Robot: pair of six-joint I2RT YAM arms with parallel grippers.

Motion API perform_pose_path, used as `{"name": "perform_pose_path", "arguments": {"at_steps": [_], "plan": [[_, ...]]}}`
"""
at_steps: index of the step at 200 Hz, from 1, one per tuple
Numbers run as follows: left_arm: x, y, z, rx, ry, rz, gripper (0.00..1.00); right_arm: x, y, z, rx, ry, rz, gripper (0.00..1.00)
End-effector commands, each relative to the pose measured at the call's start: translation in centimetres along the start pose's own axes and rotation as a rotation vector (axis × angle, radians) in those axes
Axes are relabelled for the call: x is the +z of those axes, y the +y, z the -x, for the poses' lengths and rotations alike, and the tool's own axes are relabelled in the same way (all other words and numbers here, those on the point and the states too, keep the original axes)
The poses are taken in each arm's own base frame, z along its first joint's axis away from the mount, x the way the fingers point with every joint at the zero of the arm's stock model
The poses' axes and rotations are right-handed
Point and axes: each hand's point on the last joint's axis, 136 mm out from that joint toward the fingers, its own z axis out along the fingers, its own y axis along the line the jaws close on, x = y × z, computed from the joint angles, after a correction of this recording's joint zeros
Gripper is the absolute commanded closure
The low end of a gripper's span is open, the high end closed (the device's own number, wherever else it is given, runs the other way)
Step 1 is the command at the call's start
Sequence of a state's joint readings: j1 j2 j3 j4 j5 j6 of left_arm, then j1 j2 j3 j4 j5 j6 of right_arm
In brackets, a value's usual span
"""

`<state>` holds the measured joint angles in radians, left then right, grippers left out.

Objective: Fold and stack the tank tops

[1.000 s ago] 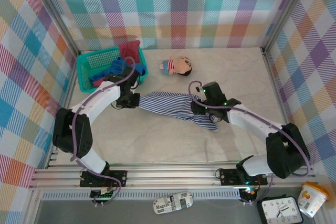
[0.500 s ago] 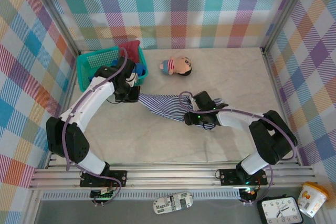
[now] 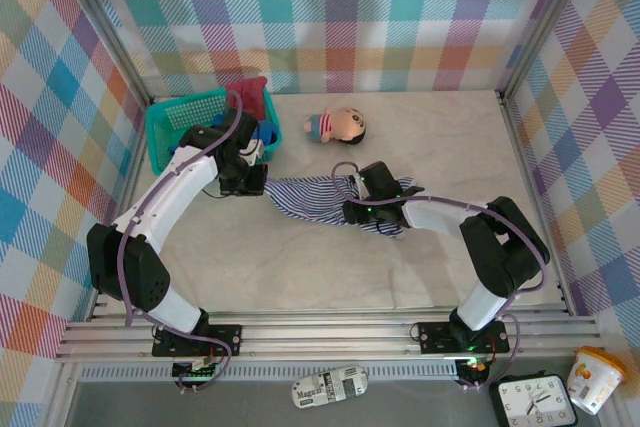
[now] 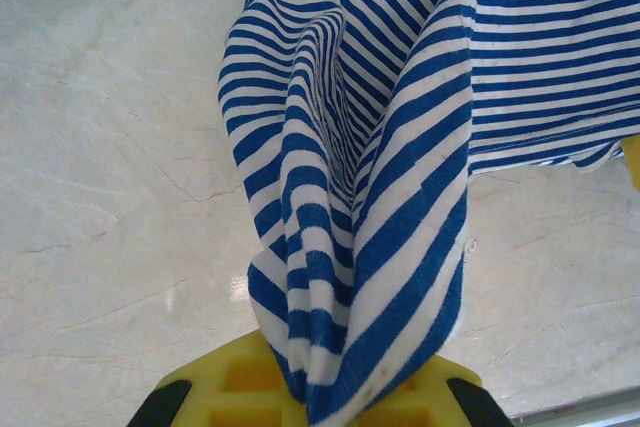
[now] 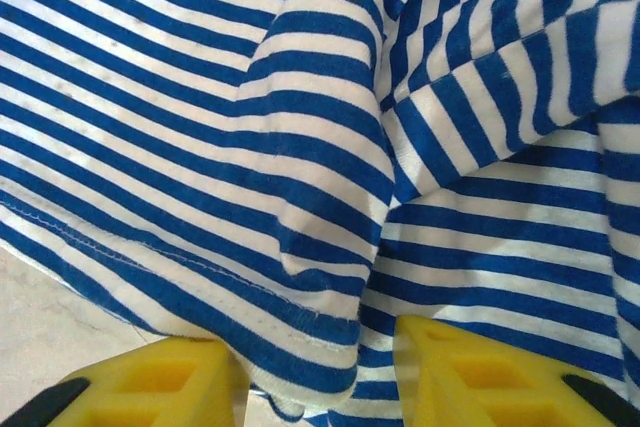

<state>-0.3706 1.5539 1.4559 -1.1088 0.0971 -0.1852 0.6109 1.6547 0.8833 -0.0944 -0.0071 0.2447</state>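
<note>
Navy-and-white thin-striped cloth tank top [image 3: 310, 197] lies bunched mid-table on the pale marble-look table [image 3: 300, 267], strung between my two claws. My left claw [image 3: 250, 179] pinches one end tight. My right claw [image 3: 358, 209] stands spread, the hem loose between its yellow fingers [image 5: 160, 377]. Closing there may catch several layers and skew the fold. Teal plastic mesh basket [image 3: 165, 132], back left, holds a bright blue top [image 3: 265, 133]; a dark red top [image 3: 248, 95] drapes its far rim.

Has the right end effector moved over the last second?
Yes. The right end effector slid left, now nearly below the doll in the top view.
</note>
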Motion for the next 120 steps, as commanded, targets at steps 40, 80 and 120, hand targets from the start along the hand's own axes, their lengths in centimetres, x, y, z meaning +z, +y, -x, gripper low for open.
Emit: {"name": "perform_pose_path", "arguments": {"at_steps": [40,80,120], "plan": [[-0.1,-0.3,-1.2,0.026,0.034,-0.016,1.00,0.5,0.4,2.2,-0.040,-0.037,-0.006,0.70],[0.3,0.2,-1.2,0.031,0.038,0.006,1.00,-0.6,-0.8,2.4,-0.061,-0.040,-0.073,0.87],[-0.9,1.0,0.4,0.058,-0.028,0.069,1.00,-6.2,-3.9,2.5,-0.162,-0.044,-0.265,0.92]]}}
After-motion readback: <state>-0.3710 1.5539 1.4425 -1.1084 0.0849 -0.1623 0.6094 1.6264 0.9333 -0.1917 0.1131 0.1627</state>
